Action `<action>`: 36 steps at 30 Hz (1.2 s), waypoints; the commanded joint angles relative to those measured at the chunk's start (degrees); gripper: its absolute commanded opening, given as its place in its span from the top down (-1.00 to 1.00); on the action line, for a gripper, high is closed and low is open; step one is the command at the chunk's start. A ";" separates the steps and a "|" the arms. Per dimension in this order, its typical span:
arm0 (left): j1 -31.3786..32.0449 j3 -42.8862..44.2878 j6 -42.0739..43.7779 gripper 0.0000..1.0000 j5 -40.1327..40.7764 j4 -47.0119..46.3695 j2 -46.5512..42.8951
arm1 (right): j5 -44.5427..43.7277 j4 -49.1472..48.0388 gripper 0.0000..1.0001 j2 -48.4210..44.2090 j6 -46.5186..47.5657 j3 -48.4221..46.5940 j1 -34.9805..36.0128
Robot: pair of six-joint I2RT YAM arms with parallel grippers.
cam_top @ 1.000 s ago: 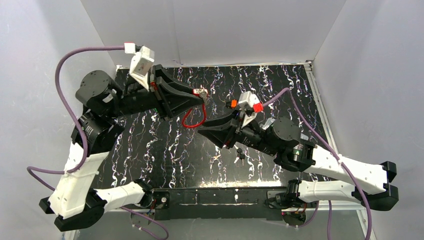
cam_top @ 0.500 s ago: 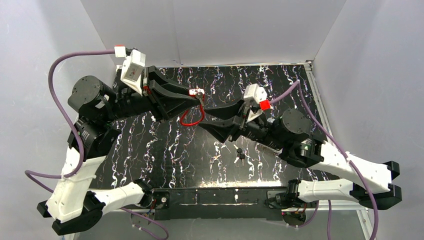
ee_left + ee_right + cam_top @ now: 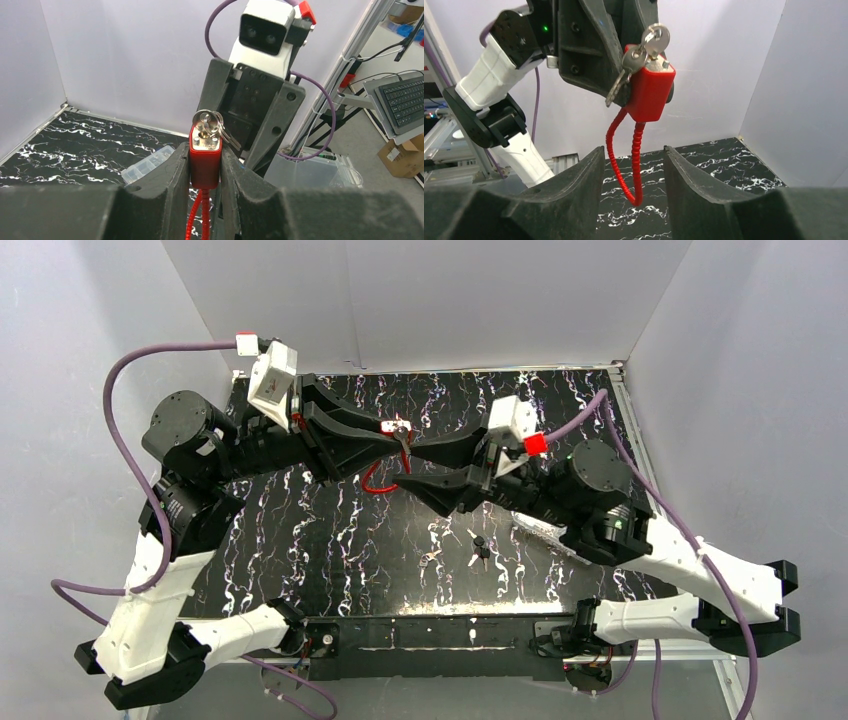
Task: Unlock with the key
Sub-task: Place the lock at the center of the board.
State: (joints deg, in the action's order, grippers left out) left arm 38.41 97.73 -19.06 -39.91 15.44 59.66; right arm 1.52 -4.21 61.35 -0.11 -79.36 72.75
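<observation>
The left jaws clamp the red padlock (image 3: 205,160), its inserted key (image 3: 657,36) poking toward the right jaws, which stand apart just short of and below it.

L end effector (image 3: 205,172) clamps red padlock (image 3: 204,162) upright; key (image 3: 206,120) w/ ring seated in top. R end effector (image 3: 246,125) directly behind, facing.

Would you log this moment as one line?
left gripper: shut on red padlock | key: in padlock | right gripper: open, near padlock
</observation>
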 commanded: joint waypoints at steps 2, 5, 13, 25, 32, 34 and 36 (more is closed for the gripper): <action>-0.25 0.33 0.16 1.00 -1.46 -1.81 -0.94 | 1.75 -1.70 -0.08 1.02 0.55 -2.56 -1.16; -0.19 0.07 -0.05 1.00 -2.16 -2.03 -0.97 | 3.31 -2.77 -0.02 1.27 -0.96 -2.58 -2.04; -0.22 -0.51 0.07 1.00 -3.06 -2.02 -1.25 | 5.53 -4.33 0.12 1.00 -2.86 -2.63 -2.96; -0.21 -1.64 0.43 1.00 -3.63 -2.53 -1.48 | 6.30 -4.64 0.52 1.45 -3.75 -4.14 -3.55; -0.19 -1.51 0.69 1.00 -3.75 -2.92 -1.75 | 6.29 -5.12 0.97 1.05 -5.10 -2.01 -3.81; -0.24 -1.50 0.61 1.00 -3.62 -3.23 -1.75 | 6.44 -5.77 0.97 0.85 -6.24 -0.30 -3.80; -0.22 -1.50 0.51 1.00 -3.57 -3.59 -1.80 | 6.34 -7.80 0.97 0.43 -8.22 2.35 -3.84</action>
State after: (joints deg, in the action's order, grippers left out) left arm 38.39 96.01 -18.60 -42.75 14.78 59.15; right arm 7.90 -6.13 63.26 -5.24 -79.83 69.36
